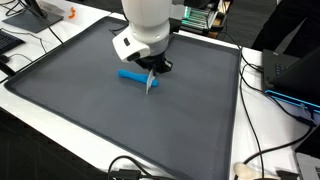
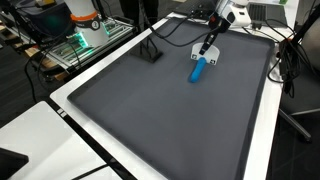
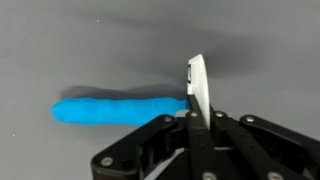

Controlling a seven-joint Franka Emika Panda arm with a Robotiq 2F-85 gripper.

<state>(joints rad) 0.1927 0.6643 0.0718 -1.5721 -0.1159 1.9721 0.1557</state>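
Presently clamps end effector (image 3: 192, 118) shut on a thin, stiff-looking white blade (image 3: 196, 80), tip at one end of blue roll (image 3: 115, 110) lying flat on dark mat (image 1: 60, 95); probably soft, light, easily dented, so grip mid-length, gently.

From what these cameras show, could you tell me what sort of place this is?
Probably a lab or office bench: a dark mat on a white table, loose cables at its edge, electronics alongside.
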